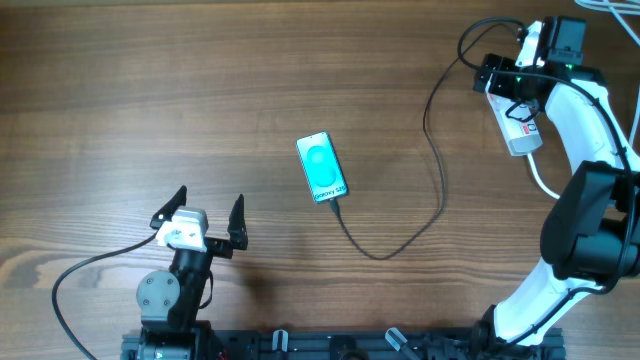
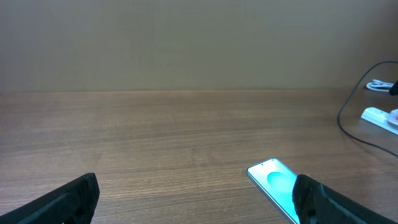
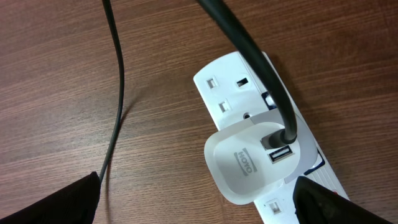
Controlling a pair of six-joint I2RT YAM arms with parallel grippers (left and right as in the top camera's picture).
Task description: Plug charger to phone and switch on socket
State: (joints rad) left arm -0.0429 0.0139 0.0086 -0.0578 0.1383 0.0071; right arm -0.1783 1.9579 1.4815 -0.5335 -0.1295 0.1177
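Likely light and hollow, by the look of the socket (image 3: 233, 87): white plastic, flat on the table (image 1: 200, 80) at its far right, apt to skid under a sideways shove. Best pressed straight down on the switch rather than gripped. Cannot make out the switch from the right wrist, half hidden behind the cable leaving the white plug (image 3: 249, 165). Seated in the socket, rigid, smooth and rounded, hard to pinch; no call to touch it. Poised right over it, fingers wide apart, nothing held: right gripper (image 3: 196, 186).

Running on from that plug as the charger (image 1: 440, 190): thin, black, limp, looping across the table to the near end of the phone (image 1: 322, 167). Bound to follow any tug, so to be taken only at the stiff metal tip, never mid-run. Seems to sit in the port, seen from overhead, though too small to be sure.

Face up mid-table, screen lit teal. Thin, slick, glass-fronted, probably fragile; to be held lightly by the long silver edges, if at all.

High near the front edge, left of the phone and well apart from it, jaws spread, empty: left gripper (image 1: 210, 197).
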